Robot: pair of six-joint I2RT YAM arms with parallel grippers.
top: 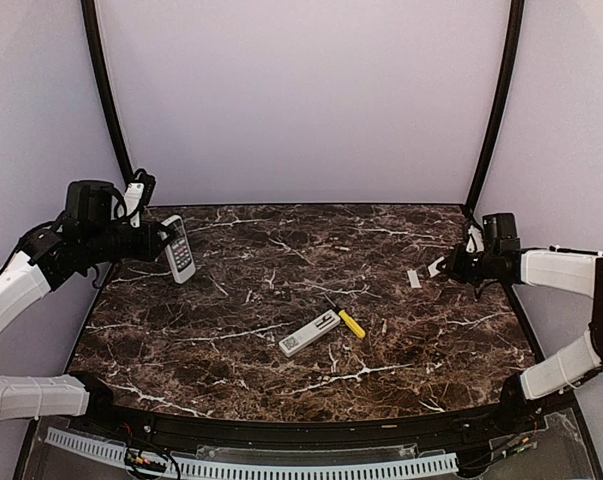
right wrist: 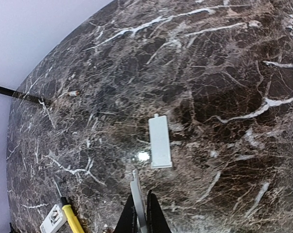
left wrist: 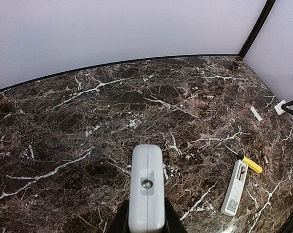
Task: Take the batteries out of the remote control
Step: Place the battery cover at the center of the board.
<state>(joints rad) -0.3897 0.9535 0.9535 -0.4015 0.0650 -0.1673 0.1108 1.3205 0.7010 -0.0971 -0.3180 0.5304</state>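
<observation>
Only the top view showed the button face. The left gripper (top: 164, 242) was clamped on a light grey button-faced remote control (top: 179, 249), held off the dark marble-pattern table (top: 241, 300) at its far left. The left wrist view caught that remote from the other side: a plain white shell with one screw, dark fingers (left wrist: 122, 222) tight on both sides, and the lower end cut off by the frame.

The right gripper (top: 448, 267) at the far right was pinching a thin white flat strip (right wrist: 136, 194), and only the right wrist view made that pinch clear. That view also showed a white rectangular cover plate (right wrist: 160, 141) lying flat on the table ahead of the fingers; from above it was just a sliver.

Mid-table, a slim white labelled device (top: 309, 333) lay just beside a yellow-handled screwdriver (top: 350, 323).

Two small batteries lay loose on the table. Whether cells sat inside either casing was hidden.
</observation>
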